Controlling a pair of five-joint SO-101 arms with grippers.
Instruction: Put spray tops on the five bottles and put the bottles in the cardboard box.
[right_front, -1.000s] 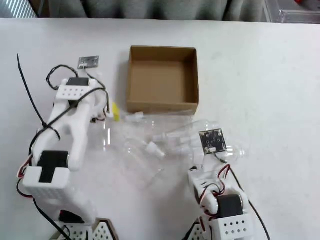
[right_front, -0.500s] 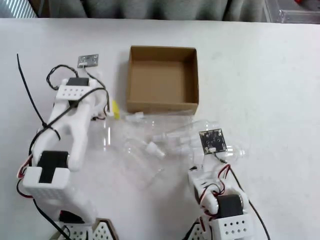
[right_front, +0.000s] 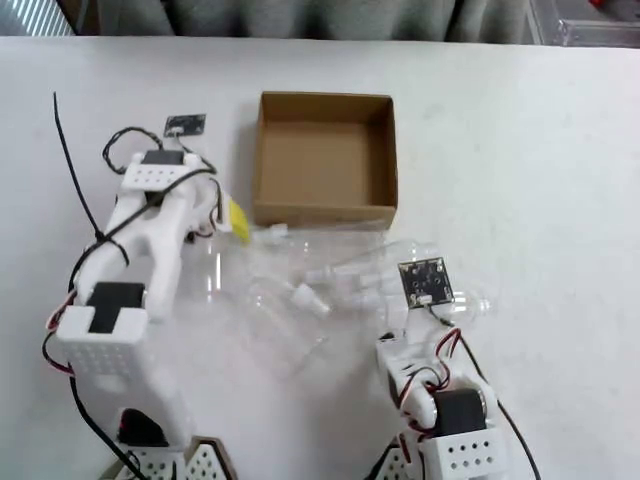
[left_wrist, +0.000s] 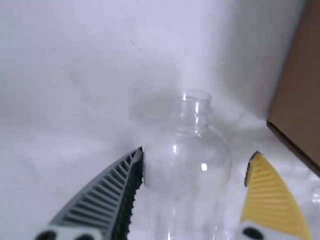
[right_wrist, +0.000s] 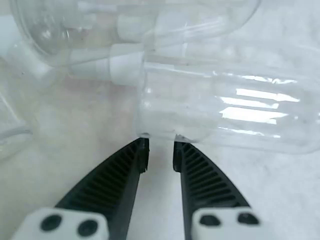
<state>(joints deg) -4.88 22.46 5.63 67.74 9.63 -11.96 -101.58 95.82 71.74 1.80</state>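
Your left gripper (left_wrist: 197, 154) is spread wide around a clear open-necked bottle (left_wrist: 186, 170), which lies near the cardboard box (right_front: 322, 213), left of centre in the high view. Your right gripper (right_wrist: 160, 145), at lower centre, has its jaws almost together and holds nothing, with its tips at the base of a second bottle (right_wrist: 220, 110).

Open cardboard box (right_front: 325, 160), clear bottles (right_front: 288, 330) lying beside it, white spray tops (right_front: 308, 298) among them
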